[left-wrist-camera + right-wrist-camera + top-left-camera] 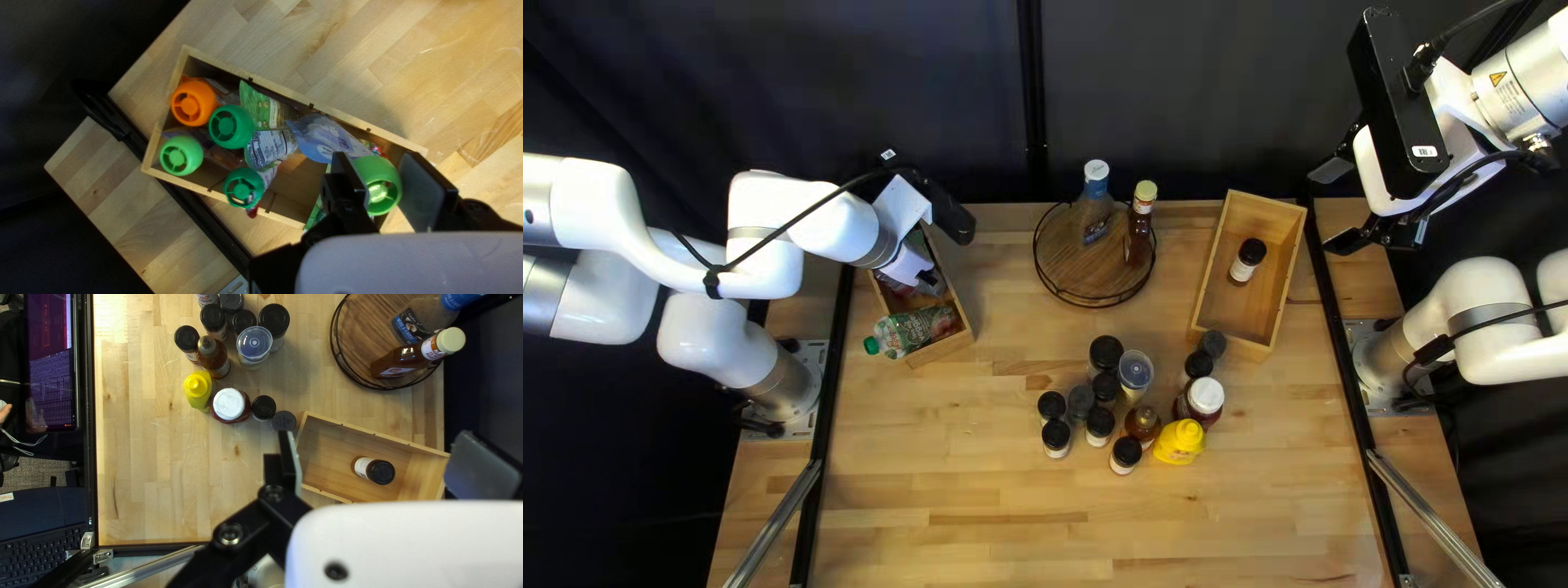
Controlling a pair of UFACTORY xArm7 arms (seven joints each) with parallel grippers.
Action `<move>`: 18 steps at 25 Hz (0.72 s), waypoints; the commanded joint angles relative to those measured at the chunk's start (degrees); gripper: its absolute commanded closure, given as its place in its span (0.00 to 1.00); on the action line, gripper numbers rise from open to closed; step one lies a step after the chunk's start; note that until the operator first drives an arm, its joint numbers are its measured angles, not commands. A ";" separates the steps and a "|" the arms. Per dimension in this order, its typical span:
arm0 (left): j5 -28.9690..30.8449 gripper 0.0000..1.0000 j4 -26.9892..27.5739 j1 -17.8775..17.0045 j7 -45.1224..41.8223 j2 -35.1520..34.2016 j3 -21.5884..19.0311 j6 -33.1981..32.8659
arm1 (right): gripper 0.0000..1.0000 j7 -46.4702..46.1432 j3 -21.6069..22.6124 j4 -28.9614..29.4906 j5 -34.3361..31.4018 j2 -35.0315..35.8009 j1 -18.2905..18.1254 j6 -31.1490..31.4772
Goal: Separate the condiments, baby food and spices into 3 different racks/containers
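left jaws (929,278) pinch the light green cap (382,188) of a blue pouch (327,136); capped pouches (231,126) fill the wooden box (261,81) below and beside them; right jaws (1337,207) spread; dark-lidded jar (376,470) ahead, between them, in the second box (376,434); yellow mustard bottle (198,391) outside their gap

Colour-capped baby-food pouches (272,147) crowd one wooden box (944,348); an upright black-lidded jar (1249,257) occupies another (1265,209). Two sauce bottles (1139,234) stand on the round rack (1062,256); spice jars (1055,439) and a yellow squeeze bottle (1179,441) cluster between.
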 commanded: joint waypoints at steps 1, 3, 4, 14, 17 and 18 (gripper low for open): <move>-1.21 0.07 0.58 -0.61 0.55 0.88 0.83 -0.22 | 0.00 0.00 0.00 0.00 0.00 0.00 0.00 0.00; -1.94 0.00 1.27 -1.02 1.19 0.92 1.16 0.25 | 0.00 0.00 0.00 0.00 0.00 0.00 0.00 0.00; -2.62 0.00 2.09 -1.48 1.84 0.94 1.34 0.87 | 0.00 0.00 0.00 0.00 0.00 0.00 0.00 0.00; -11.42 0.00 17.03 -9.88 18.24 8.81 7.84 5.61 | 0.00 0.00 0.00 0.00 0.00 0.00 0.00 0.00; -14.61 0.00 20.24 -13.34 26.50 11.98 11.42 4.78 | 0.00 0.00 0.00 0.00 0.00 0.00 0.00 0.00; -15.21 0.00 20.68 -14.01 28.25 12.38 12.11 4.53 | 0.00 0.00 0.00 0.00 0.00 0.00 0.00 0.00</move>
